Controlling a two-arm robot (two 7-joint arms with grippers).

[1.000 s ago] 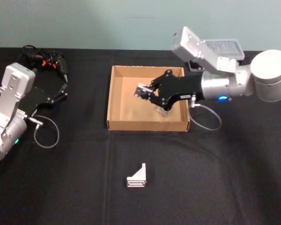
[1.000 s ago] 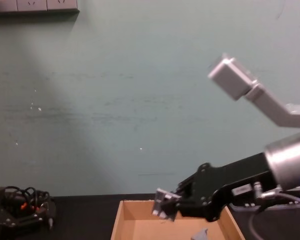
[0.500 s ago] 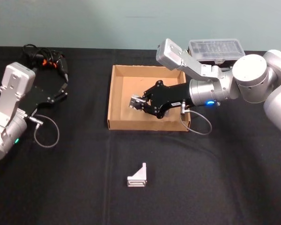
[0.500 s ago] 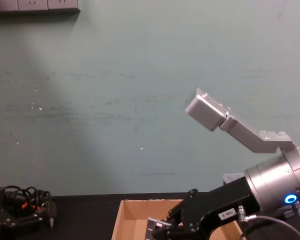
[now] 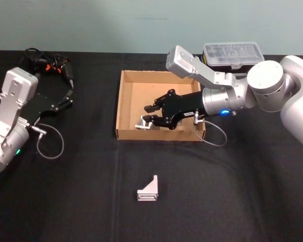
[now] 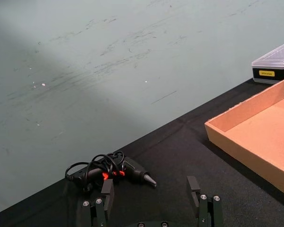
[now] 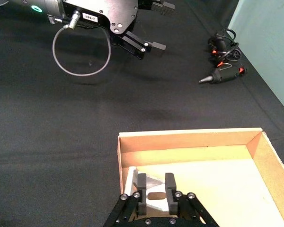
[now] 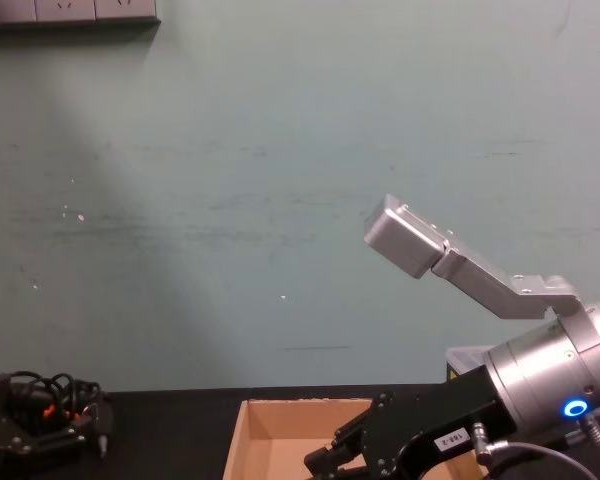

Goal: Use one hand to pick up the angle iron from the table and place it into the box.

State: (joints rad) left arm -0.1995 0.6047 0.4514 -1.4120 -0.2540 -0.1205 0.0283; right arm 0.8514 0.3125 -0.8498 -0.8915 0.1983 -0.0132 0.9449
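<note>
Meeting a teal wall [image 5: 91, 25], black table [image 5: 232, 201]; right claw [image 5: 144, 116] over box [image 5: 119, 103].

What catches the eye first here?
The right gripper, fingers open, hangs low near the front-left corner of the cardboard box, a silver angle iron lying just beneath it. A second angle iron sits on the black table in front of the box. The left gripper is parked at far left.

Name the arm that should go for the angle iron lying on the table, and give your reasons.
Right. The right gripper hangs with jaws open over the near edge of the box, straight behind the angle iron on the table; the left gripper sits far off left.
</note>
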